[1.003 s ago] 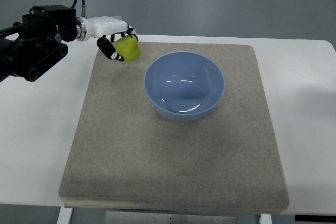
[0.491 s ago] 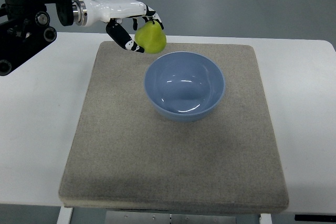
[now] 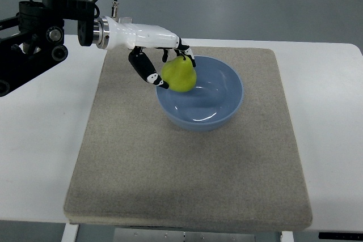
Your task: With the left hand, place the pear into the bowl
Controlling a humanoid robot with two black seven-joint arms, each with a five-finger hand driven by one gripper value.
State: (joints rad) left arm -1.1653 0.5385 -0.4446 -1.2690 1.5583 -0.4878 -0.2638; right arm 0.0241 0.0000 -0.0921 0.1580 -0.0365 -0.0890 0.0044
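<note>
Left hand (image 3: 161, 60) reaches in from tabletop's (image 3: 45, 134) left edge, fingers (image 3: 148, 73) curled around yellow-green pear (image 3: 180, 75). Pear held above left rim of blue bowl (image 3: 218, 114). Bowl sits on grey mat (image 3: 170, 168), toward mat's far edge.

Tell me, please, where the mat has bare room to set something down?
The mat is bare across its whole near half below the bowl, and in the strip right of it. It is crowded at the bowl's left rim, where the left hand holds the pear.
</note>
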